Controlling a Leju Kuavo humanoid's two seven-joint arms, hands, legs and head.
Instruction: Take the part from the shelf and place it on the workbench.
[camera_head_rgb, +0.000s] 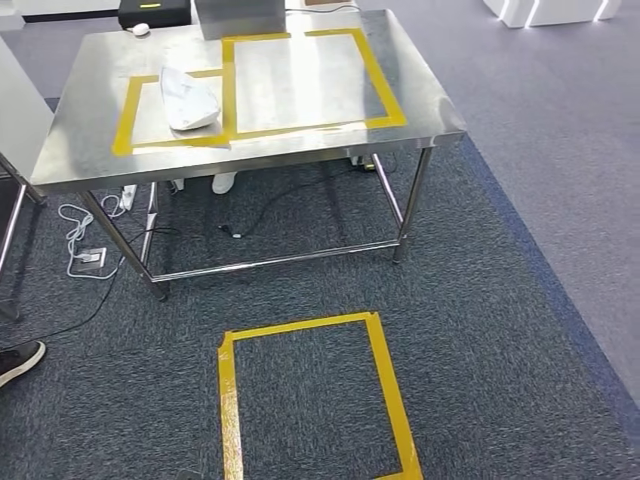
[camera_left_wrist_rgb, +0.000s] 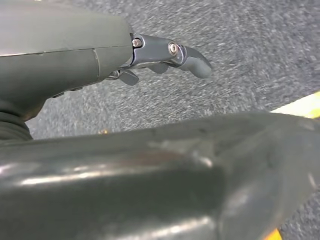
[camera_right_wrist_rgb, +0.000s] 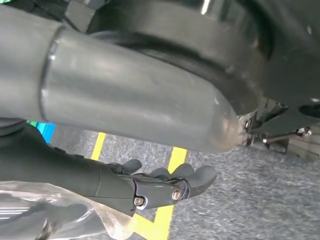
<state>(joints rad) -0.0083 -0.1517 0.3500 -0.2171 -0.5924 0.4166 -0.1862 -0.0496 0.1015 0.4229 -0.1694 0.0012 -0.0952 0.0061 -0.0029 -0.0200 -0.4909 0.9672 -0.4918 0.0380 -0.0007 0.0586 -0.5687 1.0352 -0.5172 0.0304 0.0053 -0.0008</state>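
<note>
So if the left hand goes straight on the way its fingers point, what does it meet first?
Probably nothing solid: past the left hand lies just grey carpet, though depth is unclear.

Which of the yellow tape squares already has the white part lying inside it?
The left square on the steel table, holding the white part. The right table square and the floor square hold nothing.

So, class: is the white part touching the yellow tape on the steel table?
Touching. The head view shows the white part lying across the yellow tape on the table.
</note>
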